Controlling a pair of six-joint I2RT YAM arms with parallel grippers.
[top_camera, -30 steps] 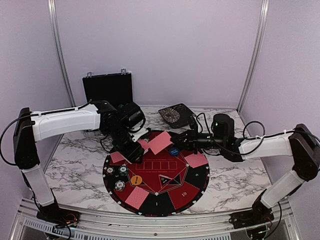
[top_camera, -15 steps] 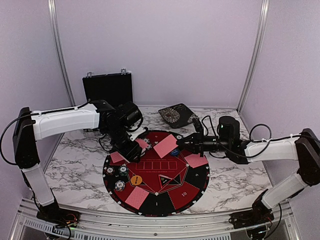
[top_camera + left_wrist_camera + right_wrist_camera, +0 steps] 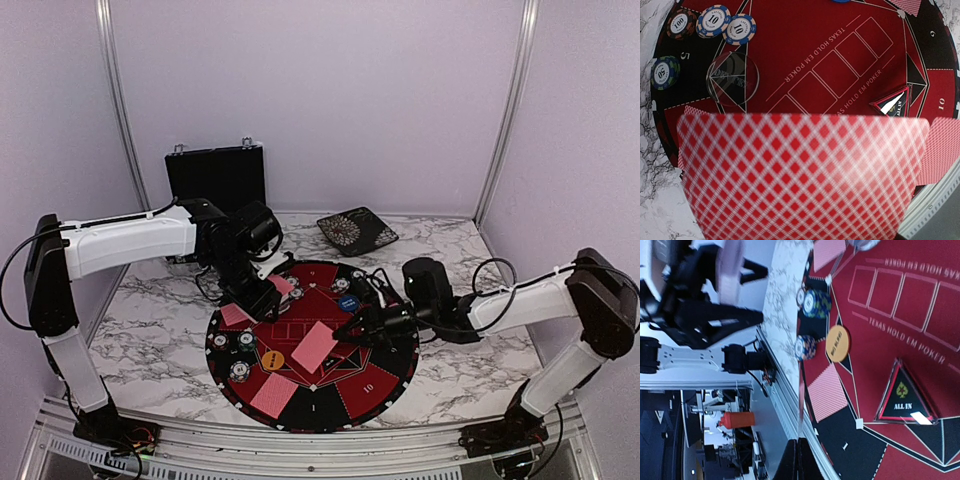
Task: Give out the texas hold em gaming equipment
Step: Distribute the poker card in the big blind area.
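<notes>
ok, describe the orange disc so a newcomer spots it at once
Find the round red-and-black mat on the marble table, then its near-left part. The orange disc lies there, right of three striped chips; it alone is solid orange with no striped edge.

A: Any readable print?
B: Mat (image 3: 790, 35): "TEXAS HOLD EM POKER" twice, along the row of boxes. Rim numbers 5, 9, 10.
A: Chips?
B: Blue-white chip (image 3: 713, 21): "10". Second blue-white chip (image 3: 739, 29): "10". Black-red chip (image 3: 681, 24): "100".
A: Rest?
B: Triangle marker (image 3: 902, 400): "ALL IN". Clear disc (image 3: 732, 82): looks like "DEALER", faint. Orange disc (image 3: 838, 343): "BIG BLIND".
</notes>
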